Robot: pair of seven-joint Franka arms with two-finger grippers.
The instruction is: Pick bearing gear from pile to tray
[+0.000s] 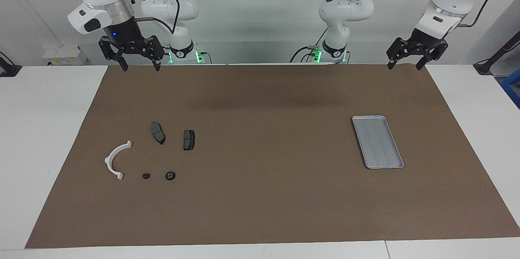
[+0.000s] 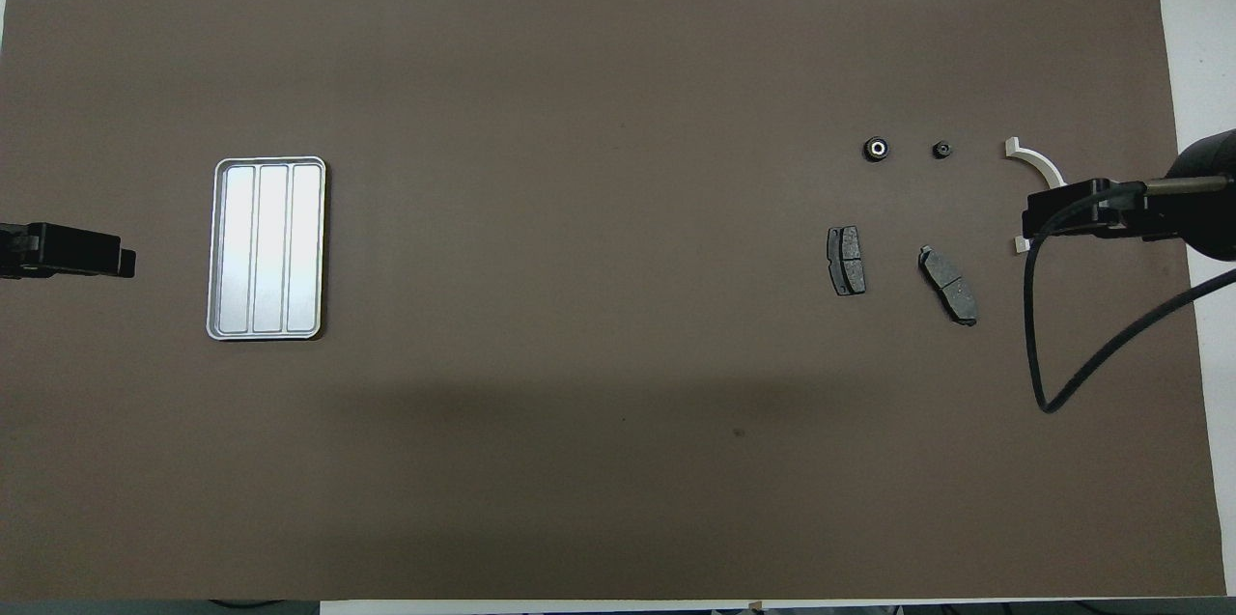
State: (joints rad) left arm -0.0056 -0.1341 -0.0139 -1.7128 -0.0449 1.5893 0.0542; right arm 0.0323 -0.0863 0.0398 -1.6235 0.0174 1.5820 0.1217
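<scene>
The right tool [image 1: 138, 64] hangs with its fingers spread and nothing between them, high over the mat at the right arm's end of the tabletop. The left tool [image 1: 406, 63] hangs likewise spread and empty high over the mat at the left arm's end. Both arms wait.

The facing view shows both tools whole, fingertips well apart. The overhead view shows only a dark end of the left tool [image 2: 68, 251] and the right tool [image 2: 1091, 208] edge-on with its cable, so the spread cannot be read there. In that view the right tool covers the middle of the white half-ring bracket [image 1: 117, 159], which the facing view shows whole and untouched.

The pile lies on the brown mat [image 1: 260, 202] toward the right arm's end. Two dark grey brake pads [image 1: 158, 132] [image 1: 189, 140] lie side by side, apart from each other, nearer to the robots than the rest. Farther from the robots lie two small black round pieces: the larger bearing gear [image 1: 170, 175], which the overhead view shows to have a pale centre, and a smaller round piece [image 1: 146, 176] between it and the bracket's end.

The silver tray [image 1: 378, 142] lies flat toward the left arm's end, well apart from the pile, holding nothing; its lengthwise ribs read clearest from overhead.
</scene>
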